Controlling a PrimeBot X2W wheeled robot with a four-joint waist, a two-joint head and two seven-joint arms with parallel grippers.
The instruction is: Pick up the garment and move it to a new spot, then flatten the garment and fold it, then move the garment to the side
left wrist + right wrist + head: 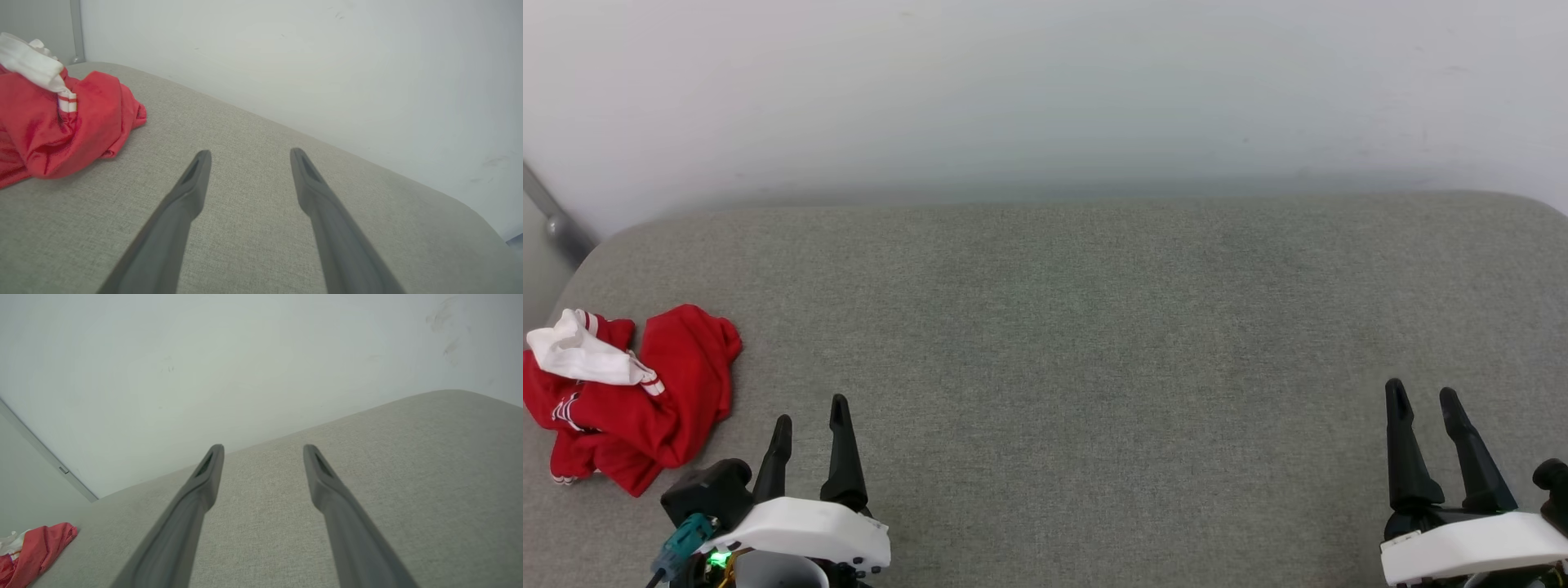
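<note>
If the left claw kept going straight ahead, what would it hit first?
Probably the wall, passing over the grey cushion, though depth is unclear. The garment lies left of the left gripper, off that line.

Wall point(1045, 82): plain white, matt, runs full width behind pad; a few faint scuffs and grey smudges, esp. upper right in right wrist view. Pad point(1094, 327): grey woven fabric, flat top, rounded far corners; back edge close to wall w/ soft shadow band along the join, contact not clear. Grey metal rail point(556, 222) slants down at far left by pad's left corner, w/ duller grey panel point(24, 477) beyond it. Light: even, diffuse, shadows soft.
</note>
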